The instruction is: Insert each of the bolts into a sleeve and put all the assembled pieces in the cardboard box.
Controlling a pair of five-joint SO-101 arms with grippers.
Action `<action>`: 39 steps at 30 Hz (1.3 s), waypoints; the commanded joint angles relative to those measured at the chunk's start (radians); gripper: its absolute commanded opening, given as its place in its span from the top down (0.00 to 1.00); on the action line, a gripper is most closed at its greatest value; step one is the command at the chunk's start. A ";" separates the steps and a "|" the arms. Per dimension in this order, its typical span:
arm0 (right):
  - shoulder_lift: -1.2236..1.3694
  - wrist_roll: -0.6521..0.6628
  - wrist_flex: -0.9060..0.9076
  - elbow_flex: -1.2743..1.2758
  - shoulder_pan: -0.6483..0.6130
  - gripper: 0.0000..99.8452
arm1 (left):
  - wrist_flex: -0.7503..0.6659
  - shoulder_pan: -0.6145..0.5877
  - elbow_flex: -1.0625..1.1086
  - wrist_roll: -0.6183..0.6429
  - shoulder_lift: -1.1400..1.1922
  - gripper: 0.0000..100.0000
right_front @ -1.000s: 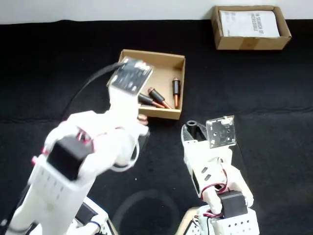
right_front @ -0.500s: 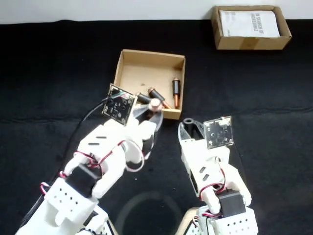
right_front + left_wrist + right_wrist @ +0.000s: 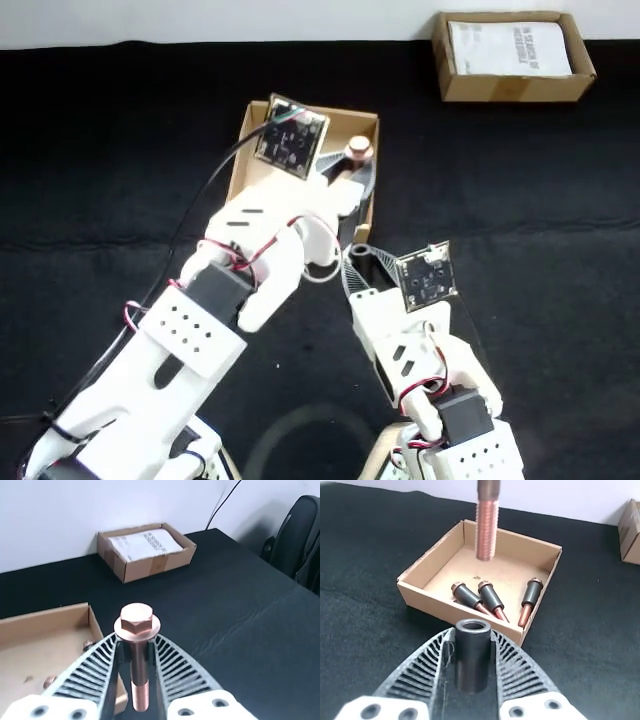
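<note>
Currently extending the left arm point(image 3: 200, 330) across the black table point(image 3: 560, 250) from 7 o'clock toward 12 o'clock in the high view. Clamping the left gripper point(image 3: 136, 642) on the copper bolt point(image 3: 136, 660): jaws closed down to the shank's width, pressing it from both sides just under the flanged hex head. Holding the bolt upright, head above the fingertips point(image 3: 107, 650), threaded end pointing down. Suspending the bolt over the cardboard box point(image 3: 350, 118), toward the box's 3 o'clock wall in the high view, threaded tip hanging clear above the box floor. Storing three assembled pieces point(image 3: 490, 596) flat on that floor, close to the wall nearest the right gripper point(image 3: 472, 639), each piece showing a dark sleeve over a copper shank. Positioning the right gripper just outside the box, at about 5 o'clock from it in the high view. Gripping the black sleeve point(image 3: 472, 660) between both ribbed fingers point(image 3: 512, 665), jaws closed only as far as the sleeve's width. Standing the sleeve upright, open bore facing up, apart from the bolt and not touching the box. Showing, at about 2 o'clock from the first box, well apart and near the far table edge, a second cardboard box point(image 3: 460, 85) containing a printed sheet point(image 3: 510, 47).
</note>
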 commanded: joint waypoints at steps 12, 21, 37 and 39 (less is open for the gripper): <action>0.001 0.000 -0.047 -0.002 -0.005 0.99 | 0.124 0.079 -0.074 0.057 0.004 0.99; -0.004 0.002 -0.044 -0.005 -0.004 0.99 | 0.126 0.077 -0.067 0.061 0.008 0.99; -0.004 0.005 -0.041 -0.010 0.030 0.99 | 0.127 0.077 -0.056 0.061 0.005 0.99; -0.004 0.005 -0.041 -0.007 0.047 0.99 | 0.127 0.077 -0.056 0.061 0.005 0.99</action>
